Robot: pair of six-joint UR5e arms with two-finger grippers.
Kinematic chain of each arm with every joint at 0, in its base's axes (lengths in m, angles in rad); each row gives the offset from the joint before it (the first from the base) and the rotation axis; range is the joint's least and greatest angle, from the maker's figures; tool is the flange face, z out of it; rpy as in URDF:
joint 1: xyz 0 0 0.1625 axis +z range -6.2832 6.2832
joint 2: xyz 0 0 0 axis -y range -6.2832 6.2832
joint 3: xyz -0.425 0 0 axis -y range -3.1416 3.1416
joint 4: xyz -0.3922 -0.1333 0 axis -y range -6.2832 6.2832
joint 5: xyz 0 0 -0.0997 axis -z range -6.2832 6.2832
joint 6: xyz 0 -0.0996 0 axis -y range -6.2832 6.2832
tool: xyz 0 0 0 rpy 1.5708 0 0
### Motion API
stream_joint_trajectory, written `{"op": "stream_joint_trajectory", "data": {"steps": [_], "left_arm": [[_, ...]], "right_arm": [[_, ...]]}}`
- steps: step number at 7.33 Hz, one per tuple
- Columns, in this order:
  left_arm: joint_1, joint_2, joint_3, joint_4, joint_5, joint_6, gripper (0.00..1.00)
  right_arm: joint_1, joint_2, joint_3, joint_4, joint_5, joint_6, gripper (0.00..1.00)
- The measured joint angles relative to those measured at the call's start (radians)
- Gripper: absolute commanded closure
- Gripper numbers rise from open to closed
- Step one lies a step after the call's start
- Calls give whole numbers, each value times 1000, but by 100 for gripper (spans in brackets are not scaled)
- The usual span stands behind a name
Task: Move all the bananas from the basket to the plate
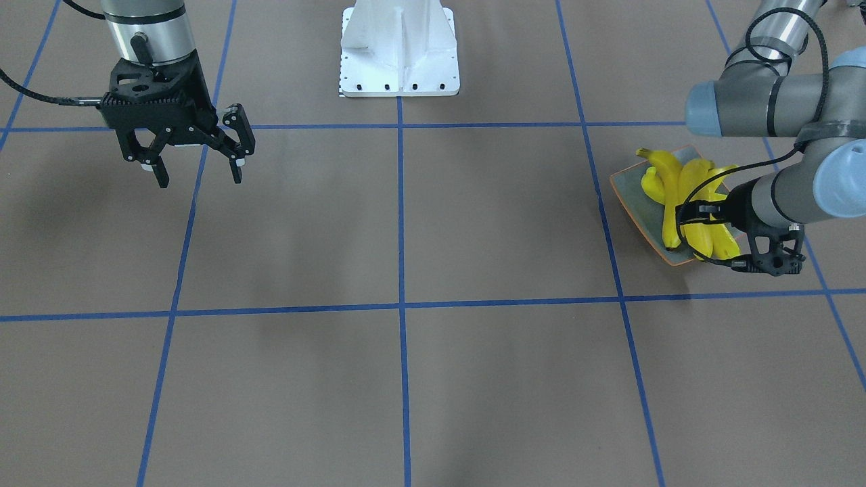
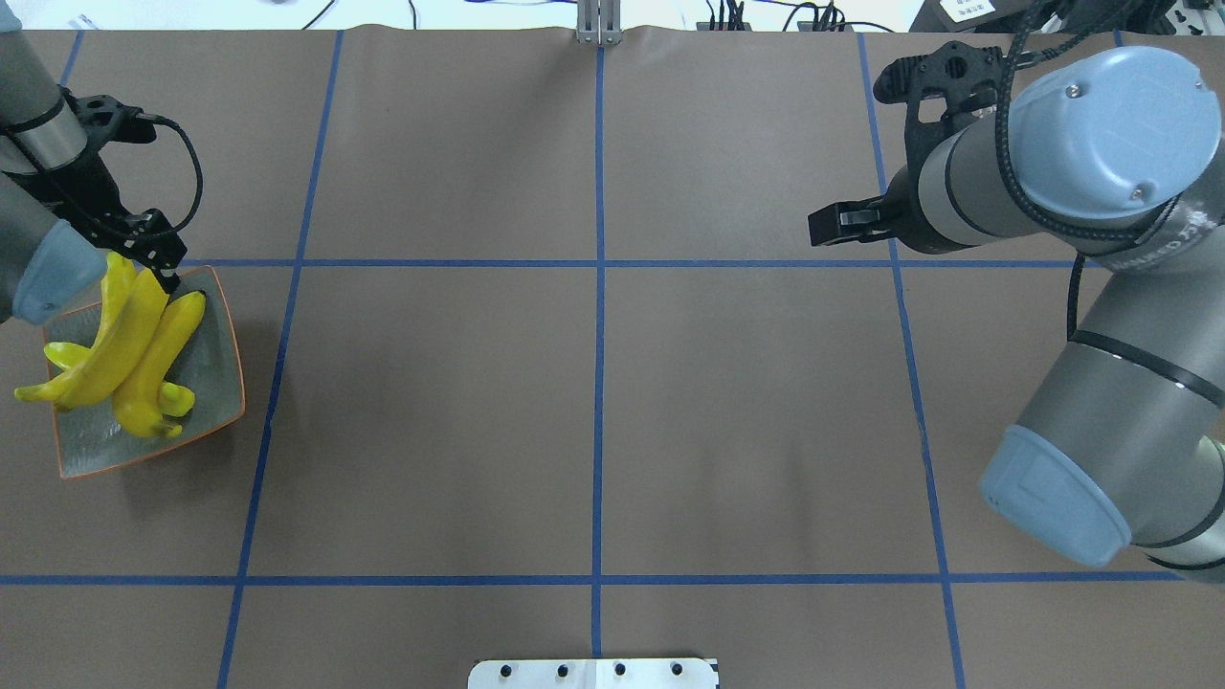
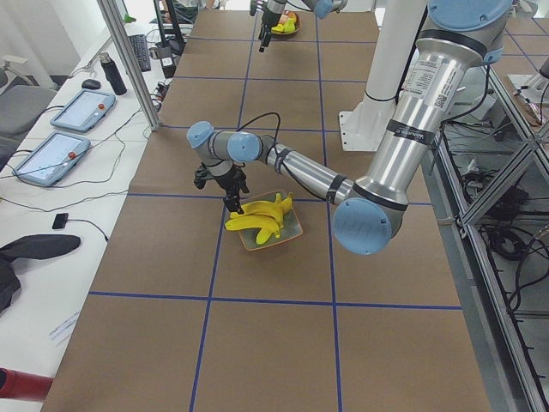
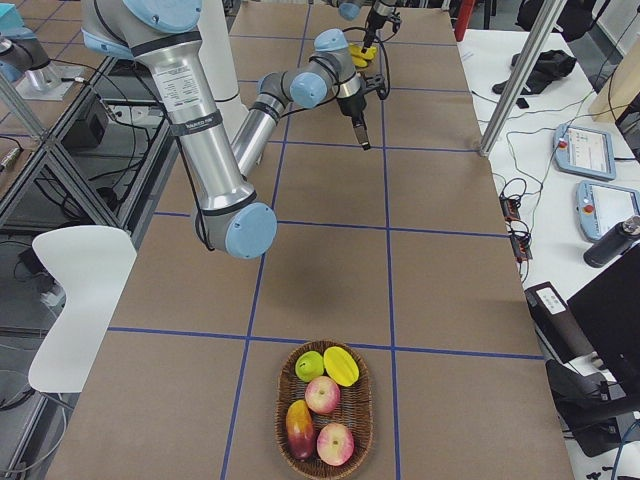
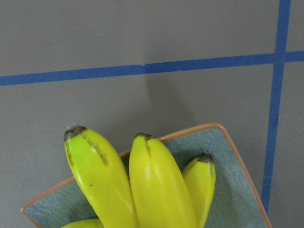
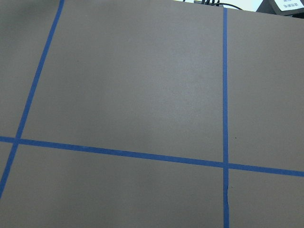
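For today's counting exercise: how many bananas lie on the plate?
4, all piled on the plate: three bananas side by side, a fourth banana crosswise beneath them, mostly covered. Another could hide underneath.

lit: bright, even, overhead | shadows: soft, faint | bananas [image 5: 156,190]: mild sheen | focus: sharp

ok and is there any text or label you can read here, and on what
Nothing reads cleanly.
Lettering on the elbow of the right arm: too blurred.
Print along the left arm: too small.
Print along the right arm, side view: too small.
Beyond the table's far edge, a white tag: too small.
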Motion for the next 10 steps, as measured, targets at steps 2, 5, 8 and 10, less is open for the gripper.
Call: {"op": "stream_joint_trajectory", "data": {"steps": [2,5,8,10], "left_arm": [[-30,9,-99,4,1,1,1],[-143,19,-179,2,6,102,0],[-267,64,-152,-3,6,314,0],[-343,86,-106,-26,5,455,1]], "right_arm": [[115,-15,-22,-1,164,-35,0],[347,-126,-110,-1,405,-233,0],[569,-240,-214,-9,556,-530,0],[655,-310,-234,-14,614,-606,0]]}}
